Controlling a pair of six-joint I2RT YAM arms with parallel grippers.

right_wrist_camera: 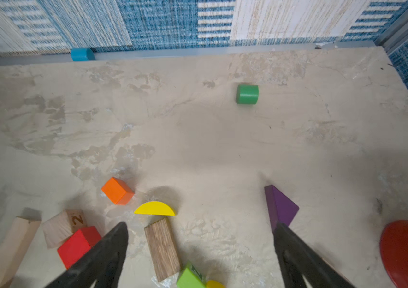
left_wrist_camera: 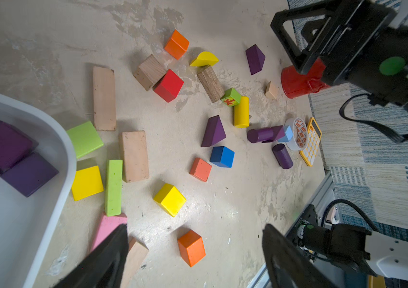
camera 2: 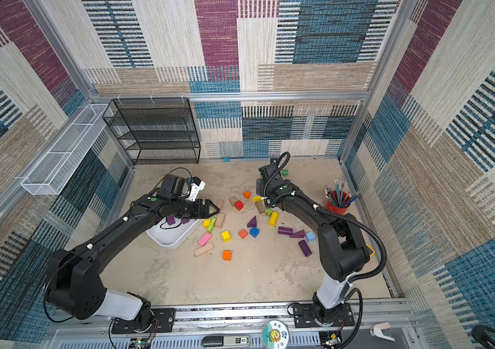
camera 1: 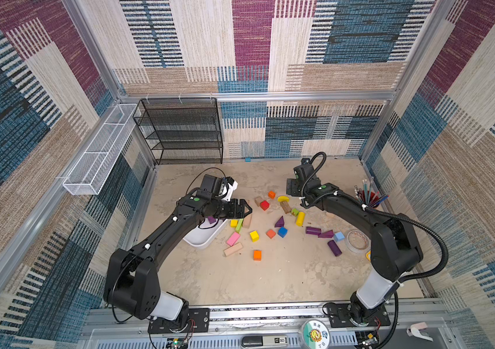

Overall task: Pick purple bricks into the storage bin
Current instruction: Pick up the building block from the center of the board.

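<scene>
So, my left pincer (left_wrist_camera: 195, 227) is spread wide with nothing in it, hanging over the table (left_wrist_camera: 222, 212) right beside the storage bin (left_wrist_camera: 69, 159). In the left wrist view the bin's white rounded rim curves through the lower left of the frame. A few purple bricks (left_wrist_camera: 2, 145) lie flat inside it, dark matte purple, broad faces up, touching each other. In both top views my left arm covers most of the bin, so I can't call its long axis.

My right pincer (right_wrist_camera: 201, 224) is gaping just as wide and is empty too. In the right wrist view a purple wedge (right_wrist_camera: 280, 207) sits right at the tip of the finger (right_wrist_camera: 295, 251) at lower right, with its sharp end aimed at the top of the frame. Not touching, though.

Further out, in a top view, another wedge (camera 1: 279, 222) near frame centre has its peak pointing up the frame, just above the blue cube (camera 1: 282, 231). Right of that, a purple cylinder (camera 1: 313, 231) lies nearly level across the frame. Its right end is against a low wedge (camera 1: 326, 234), which butts the light blue cube (camera 1: 339, 236). A second cylinder (camera 1: 334, 248) slants from upper left to lower right, apart from those, near the tape roll (camera 1: 358, 240).
</scene>
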